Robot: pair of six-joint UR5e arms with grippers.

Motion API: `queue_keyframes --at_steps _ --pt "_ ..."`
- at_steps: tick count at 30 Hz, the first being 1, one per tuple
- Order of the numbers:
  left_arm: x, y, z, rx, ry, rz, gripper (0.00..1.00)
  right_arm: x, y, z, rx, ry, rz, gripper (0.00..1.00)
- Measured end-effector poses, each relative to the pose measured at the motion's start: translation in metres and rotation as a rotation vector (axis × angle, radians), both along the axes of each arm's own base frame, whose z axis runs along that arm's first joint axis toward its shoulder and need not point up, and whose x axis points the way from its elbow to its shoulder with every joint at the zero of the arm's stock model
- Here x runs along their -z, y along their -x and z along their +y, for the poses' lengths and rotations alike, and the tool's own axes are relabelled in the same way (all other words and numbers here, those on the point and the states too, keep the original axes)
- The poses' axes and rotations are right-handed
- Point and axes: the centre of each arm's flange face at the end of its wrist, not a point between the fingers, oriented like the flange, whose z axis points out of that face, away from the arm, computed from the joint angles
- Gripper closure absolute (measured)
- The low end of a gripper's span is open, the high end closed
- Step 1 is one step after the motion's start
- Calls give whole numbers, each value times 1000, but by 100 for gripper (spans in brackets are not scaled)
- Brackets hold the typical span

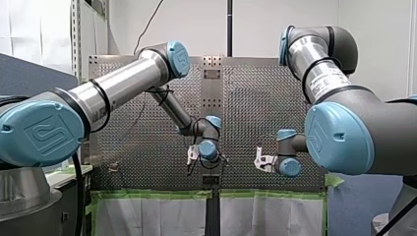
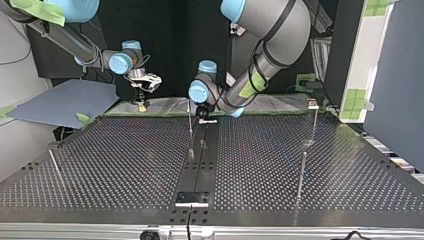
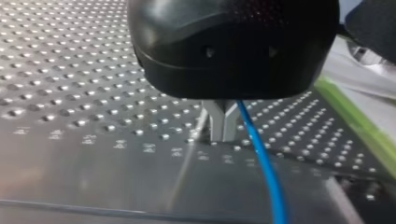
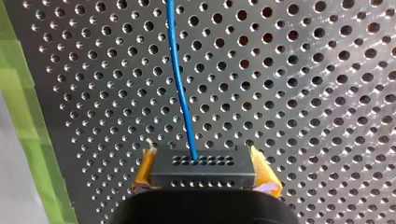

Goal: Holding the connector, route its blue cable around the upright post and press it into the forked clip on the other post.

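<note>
The connector (image 4: pixel 203 169), a dark block with rows of small holes, is clamped between the yellow pads (image 4: pixel 145 170) of my right gripper (image 4: pixel 204 171), one pad against each end. From the connector's upper face the blue cable (image 4: pixel 180 84) runs straight ahead of the gripper, over the perforated table (image 4: pixel 303 93). Beside the connector you see a strip of green tape (image 4: pixel 28 116) along the table's edge. In the top view, note that the connector hangs above the table's far edge. My left gripper (image 3: pixel 223 126) is well apart from the connector, toward that view's right, low over the dark centre strip (image 2: pixel 200 160). In the left wrist view its metal fingers (image 3: pixel 215 123) converge until their tips meet just above the table. The cable passes against the side of one finger and continues under the camera. You cannot tell from these views whether the cable is pinched or only lies alongside. A thin upright post (image 2: pixel 190 120) stands just beside my left gripper, on the side nearer the connector. Two more posts stand farther from the connector, beyond my left gripper. One (image 2: pixel 314 125) carries a small fitting at its top whose shape you cannot make out. The other (image 2: pixel 301 172) stands nearer the top view's camera.
</note>
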Motion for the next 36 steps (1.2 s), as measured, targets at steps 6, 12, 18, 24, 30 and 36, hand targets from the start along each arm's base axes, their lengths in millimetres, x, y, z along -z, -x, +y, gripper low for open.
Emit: queue_keyframes --at_steps 6,12,18,24,30,36 --pt "-4 -3 -1 1 -7 -2 99 1 0 1 0 -10 9 100" --pt "-4 -2 -1 1 -14 6 93 1 0 1 1 -11 11 100" --pt "-4 -2 -1 3 -18 9 41 1 1 1 1 -11 11 100" --pt "-3 0 0 6 -37 21 5 1 1 1 1 -11 11 100" --pt "-2 4 6 -4 -78 53 0 1 1 1 0 -12 11 100" --pt "-1 17 11 -24 -146 90 0 1 1 2 0 -14 12 100"
